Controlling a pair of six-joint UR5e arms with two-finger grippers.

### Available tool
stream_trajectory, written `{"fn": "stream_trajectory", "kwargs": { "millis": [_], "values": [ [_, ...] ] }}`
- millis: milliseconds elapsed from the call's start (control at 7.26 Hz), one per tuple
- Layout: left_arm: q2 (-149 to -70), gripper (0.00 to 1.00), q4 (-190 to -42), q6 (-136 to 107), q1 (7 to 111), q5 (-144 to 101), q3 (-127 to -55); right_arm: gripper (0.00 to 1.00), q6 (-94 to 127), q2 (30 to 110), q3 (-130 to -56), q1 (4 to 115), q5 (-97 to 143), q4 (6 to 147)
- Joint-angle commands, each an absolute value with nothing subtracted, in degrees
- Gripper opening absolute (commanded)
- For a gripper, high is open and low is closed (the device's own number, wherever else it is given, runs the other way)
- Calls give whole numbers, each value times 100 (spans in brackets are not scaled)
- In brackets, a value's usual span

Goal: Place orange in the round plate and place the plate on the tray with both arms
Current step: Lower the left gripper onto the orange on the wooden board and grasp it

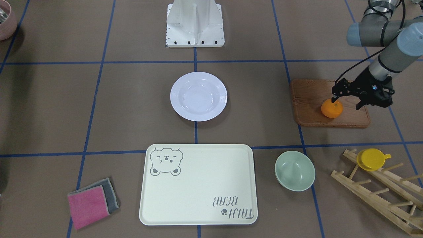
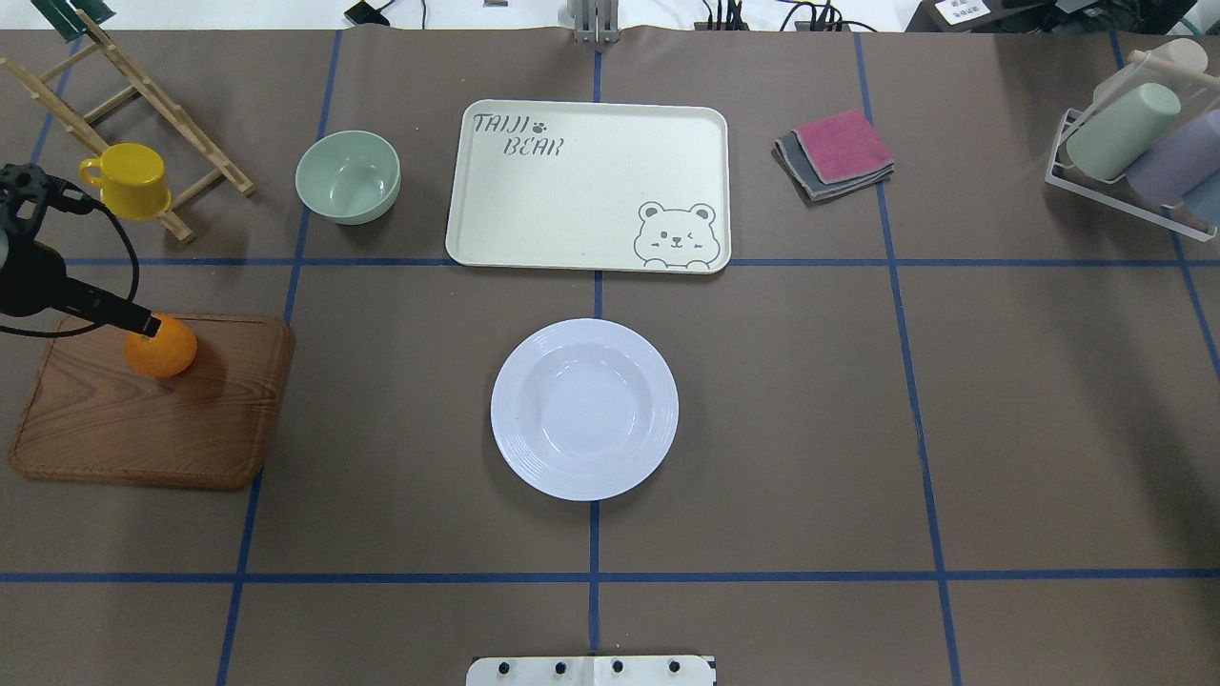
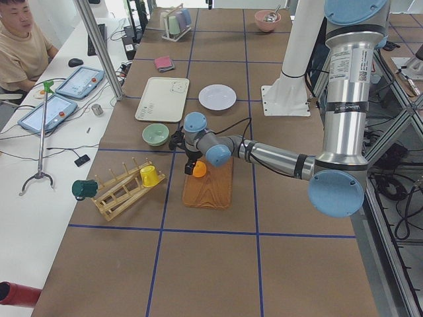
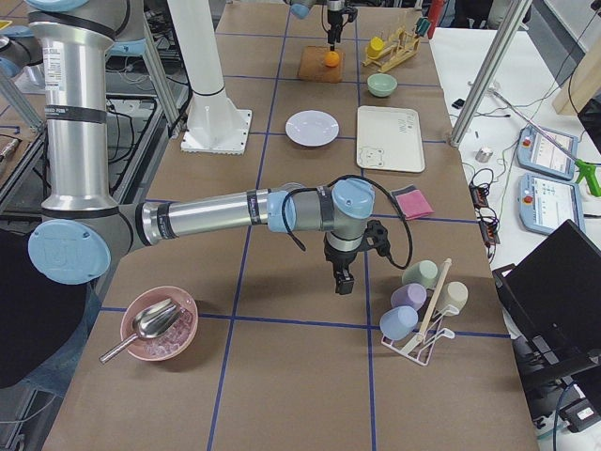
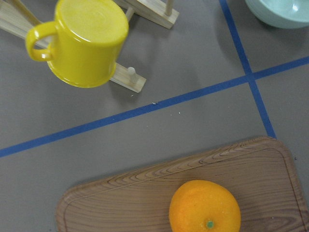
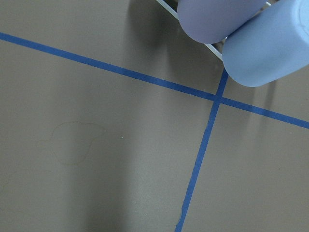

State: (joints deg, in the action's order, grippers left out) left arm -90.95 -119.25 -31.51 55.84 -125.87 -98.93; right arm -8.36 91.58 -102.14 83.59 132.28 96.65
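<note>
Left hand spread wide, poised over orange on wooden board; right hand, cannot tell. Round plate at centre of desk, apart from tray

A yellow cup hangs on a wooden rack near a green bowl.

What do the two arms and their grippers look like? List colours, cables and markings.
The left arm and right arm are silver-grey tubes with light blue joint caps and black bands. A printed label, too small to read, runs down the left arm's upright segment. The left gripper and right gripper are black and two-fingered, each fed by a looping black cable.
</note>
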Motion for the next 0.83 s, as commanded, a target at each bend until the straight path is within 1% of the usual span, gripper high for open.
{"fn": "stream_trajectory", "kwargs": {
  "millis": [0, 413, 688],
  "values": [
    [-9167, 100, -11997, -3471, 5135, -12054, -9791, 100, -844, 9158, -10195, 8358, 13219, 9659],
    [-9325, 100, -11997, -3445, 5028, -11944, -9449, 100, -844, 9158, -10187, 8358, 13219, 9668],
    [-9316, 99, -12014, -3445, 4904, -11944, -9422, 100, -844, 9158, -10186, 8350, 13219, 9668]
  ]
}}
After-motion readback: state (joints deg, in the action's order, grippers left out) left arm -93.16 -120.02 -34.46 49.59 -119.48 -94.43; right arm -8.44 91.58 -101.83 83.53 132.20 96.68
